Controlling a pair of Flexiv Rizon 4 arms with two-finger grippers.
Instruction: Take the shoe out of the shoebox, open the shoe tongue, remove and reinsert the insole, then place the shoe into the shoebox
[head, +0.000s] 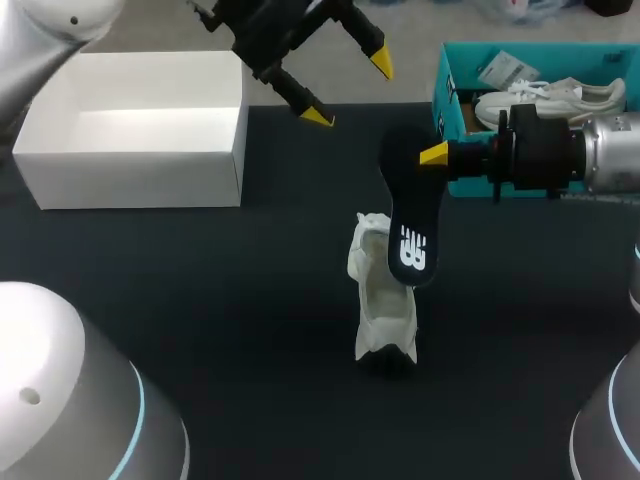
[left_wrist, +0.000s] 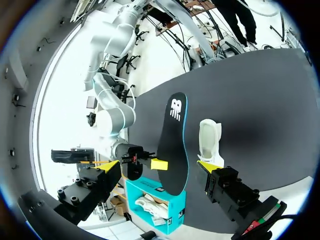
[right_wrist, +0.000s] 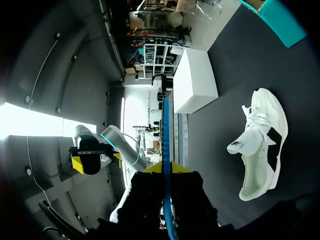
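Observation:
A white shoe lies on the dark table, its tongue pulled open; it also shows beside my right gripper as the shoe. My right gripper is shut on the toe end of a black insole, which hangs in the air above the shoe. Seen from the right wrist, the insole stands edge-on between the fingers of the right gripper. My left gripper hovers open and empty above and behind the insole. From its own view the left gripper faces the insole and the shoe.
A teal shoebox at the back right holds another white shoe. An open white box stands at the back left. Dark tabletop lies bare in front of the shoe.

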